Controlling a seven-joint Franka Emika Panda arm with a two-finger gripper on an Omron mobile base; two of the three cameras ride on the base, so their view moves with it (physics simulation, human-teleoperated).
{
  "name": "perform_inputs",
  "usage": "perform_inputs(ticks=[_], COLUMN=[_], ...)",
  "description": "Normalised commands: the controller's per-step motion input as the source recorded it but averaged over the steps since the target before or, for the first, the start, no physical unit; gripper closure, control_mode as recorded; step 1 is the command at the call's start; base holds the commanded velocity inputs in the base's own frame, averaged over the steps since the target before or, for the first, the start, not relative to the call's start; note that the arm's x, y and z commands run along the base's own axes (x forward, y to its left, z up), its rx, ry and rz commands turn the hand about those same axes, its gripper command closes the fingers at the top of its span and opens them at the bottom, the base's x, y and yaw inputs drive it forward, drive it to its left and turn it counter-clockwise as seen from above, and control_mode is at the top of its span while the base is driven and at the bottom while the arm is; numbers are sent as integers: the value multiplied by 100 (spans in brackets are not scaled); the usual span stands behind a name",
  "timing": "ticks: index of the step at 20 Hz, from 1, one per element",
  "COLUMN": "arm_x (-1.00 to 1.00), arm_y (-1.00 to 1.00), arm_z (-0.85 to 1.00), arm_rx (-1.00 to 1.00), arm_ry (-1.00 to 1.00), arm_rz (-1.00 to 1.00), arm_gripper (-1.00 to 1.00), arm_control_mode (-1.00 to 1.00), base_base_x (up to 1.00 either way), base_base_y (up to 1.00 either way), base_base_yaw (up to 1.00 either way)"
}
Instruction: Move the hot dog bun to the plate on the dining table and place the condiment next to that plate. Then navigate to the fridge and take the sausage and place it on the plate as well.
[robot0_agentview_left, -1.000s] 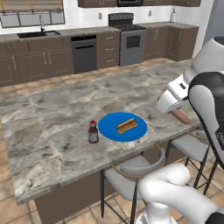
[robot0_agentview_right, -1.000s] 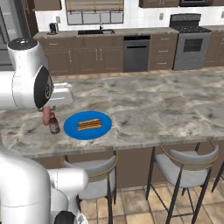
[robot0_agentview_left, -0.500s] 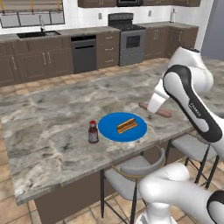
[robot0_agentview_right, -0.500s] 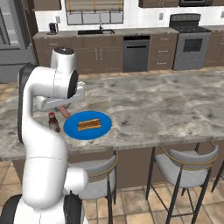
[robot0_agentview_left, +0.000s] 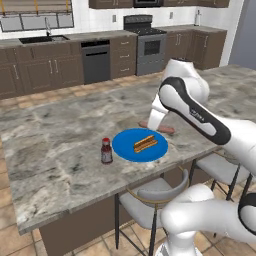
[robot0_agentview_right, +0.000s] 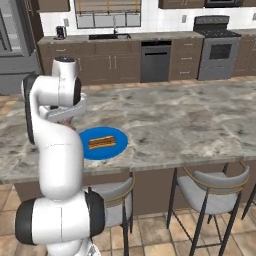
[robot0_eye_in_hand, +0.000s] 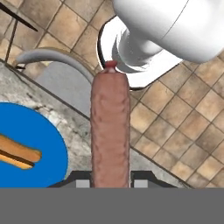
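The pincer (robot0_eye_in_hand: 111, 183) is clamped on the sausage (robot0_eye_in_hand: 110, 127), carrying it level above the bench (robot0_agentview_left: 60, 145) so it can go onto the plate (robot0_eye_in_hand: 26, 148) just beside, where the hot dog bun (robot0_eye_in_hand: 17, 153) lies.

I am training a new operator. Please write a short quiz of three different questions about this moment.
1. True or false: the hot dog bun lies on the plate.
2. What does the gripper hold? A) the condiment B) the sausage C) nothing
3. Fill in: the condiment stands ____ the plate, on the dining table.

Key: 1 true. 2 B, the sausage. 3 beside.
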Motion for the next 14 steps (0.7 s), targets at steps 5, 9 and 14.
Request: perform_inputs(ticks=[5, 9, 14], arm_x=[45, 63, 0], arm_y=[-14, -11, -19], arm_z=[-8, -33, -8], arm_rx=[-9, -6, 0], arm_ry=[-6, -1, 2], arm_rz=[47, 20, 14], arm_gripper=[100, 100, 100], arm_control_mode=[-100, -100, -100], base_base_x=[0, 0, 0], base_base_y=[0, 0, 0], base_base_yaw=[0, 0, 0])
